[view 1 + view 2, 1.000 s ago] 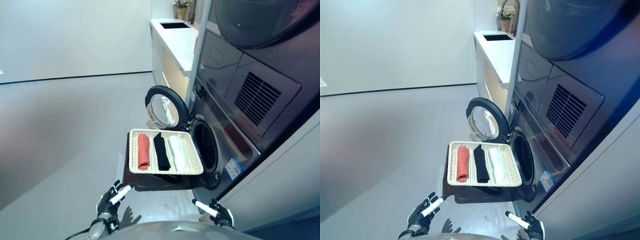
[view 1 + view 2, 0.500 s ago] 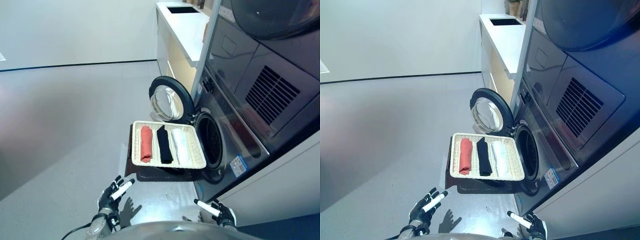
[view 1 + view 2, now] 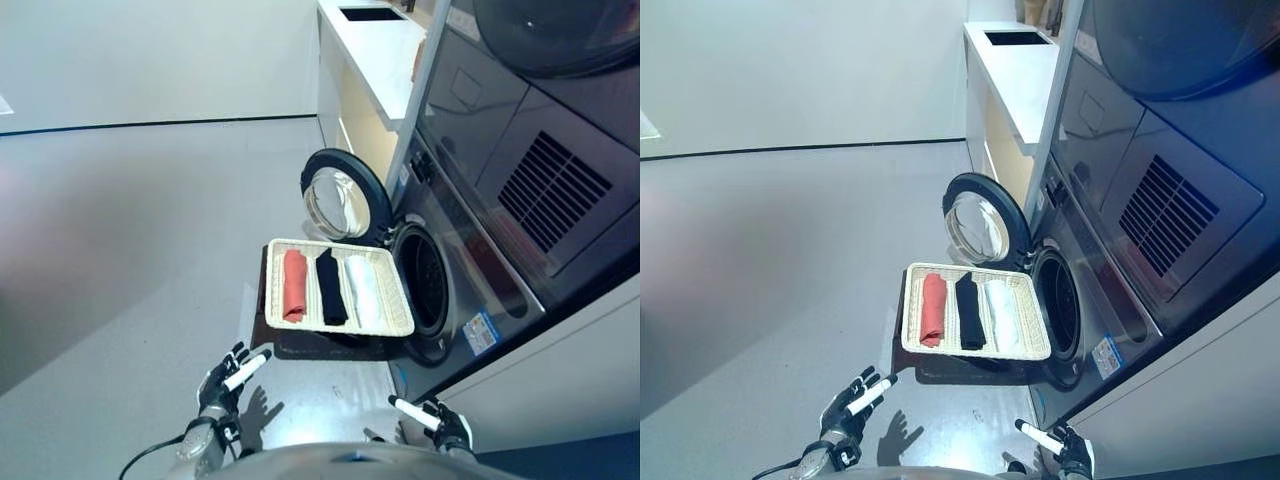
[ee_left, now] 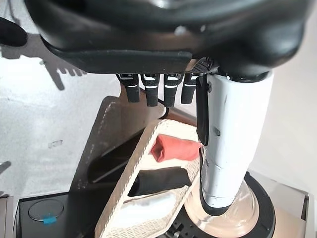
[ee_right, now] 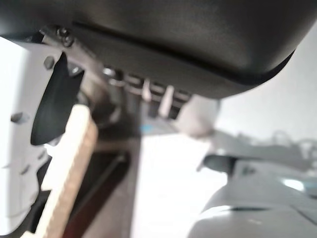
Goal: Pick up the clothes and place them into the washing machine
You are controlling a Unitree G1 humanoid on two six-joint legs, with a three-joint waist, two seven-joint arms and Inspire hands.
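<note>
A shallow wicker basket (image 3: 340,243) rests on a low dark brown box (image 3: 320,347) in front of the washing machine's open drum (image 3: 425,285). It holds a rolled red cloth (image 3: 294,285), a black cloth (image 3: 329,287) and a white cloth (image 3: 362,292) side by side. The round door (image 3: 340,205) stands open behind the basket. My left hand (image 3: 225,378) hangs low, short of the box, open and empty. My right hand (image 3: 445,430) hangs low by the machine's front, open and empty. The left wrist view looks past the fingers (image 4: 148,89) at the basket (image 4: 133,173) and red cloth (image 4: 176,148).
A second dark machine (image 3: 540,120) is stacked above the washer. A white counter (image 3: 385,50) runs behind it. A white panel (image 3: 560,390) stands to the right of the washer. Grey floor (image 3: 120,250) lies open to the left.
The whole picture has shifted, so the camera has moved. Both hands stay low and empty. The basket and clothes have not moved.
</note>
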